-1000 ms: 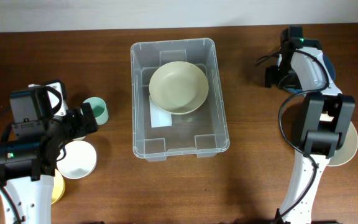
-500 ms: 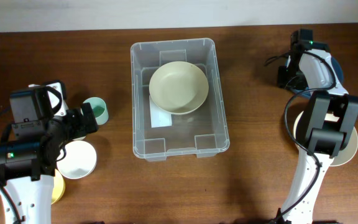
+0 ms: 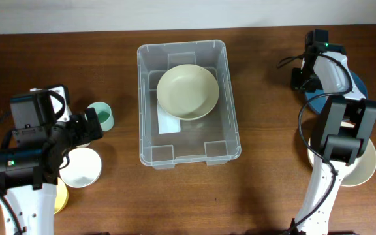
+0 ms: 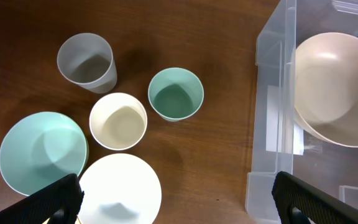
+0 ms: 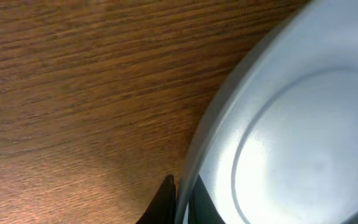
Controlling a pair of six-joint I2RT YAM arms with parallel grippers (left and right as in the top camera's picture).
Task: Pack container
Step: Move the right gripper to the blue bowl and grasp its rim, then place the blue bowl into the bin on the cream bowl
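One bowl (image 3: 187, 91) is stowed in container (image 3: 230, 124) | left gripper (image 4: 176, 200) held apart | right gripper (image 3: 303, 81) at plate (image 5: 278, 155), fully closed | risk: plate dropped by shallow pinch.

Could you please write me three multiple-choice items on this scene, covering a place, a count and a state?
1. Where is the pale bowl? A on the table; B in the container; C in a gripper.
2. How many cups stand beside the container? A two; B three; C five.
3. The left gripper is: A open; B shut on a cup; C shut on a bowl.
Key: B, it lies within the container's walls; B, grey cup, teal cup, cream cup; A, its fingers are spread wide.
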